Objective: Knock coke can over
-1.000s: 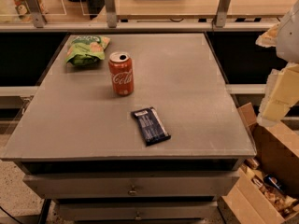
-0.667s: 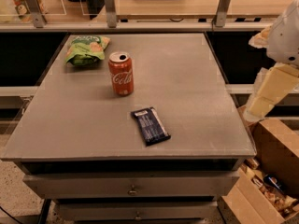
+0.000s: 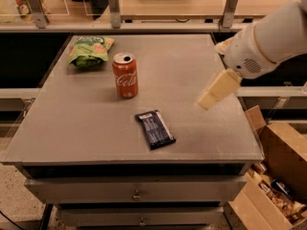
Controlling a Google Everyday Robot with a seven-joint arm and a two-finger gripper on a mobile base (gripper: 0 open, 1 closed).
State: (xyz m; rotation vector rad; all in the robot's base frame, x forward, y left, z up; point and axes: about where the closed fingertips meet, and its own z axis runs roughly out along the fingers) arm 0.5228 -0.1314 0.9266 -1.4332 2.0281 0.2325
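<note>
The coke can (image 3: 125,75), red with white script and a silver top, stands upright on the grey table (image 3: 72,128), left of the middle. My gripper (image 3: 212,95) is cream-coloured and hangs from the white arm (image 3: 268,40), which comes in from the upper right. It sits above the table's right part, well to the right of the can and apart from it. It holds nothing that I can see.
A green crinkly snack bag (image 3: 89,50) lies at the back left, behind the can. A flat dark blue wrapped bar (image 3: 154,129) lies in front of the can. Open cardboard boxes (image 3: 280,176) stand on the floor to the right. A shelf rail with posts (image 3: 113,6) runs behind the table.
The arm has swung in from the right edge over the table's right part, and the gripper is now lower and nearer the can. The can, bag and bar have not moved.
</note>
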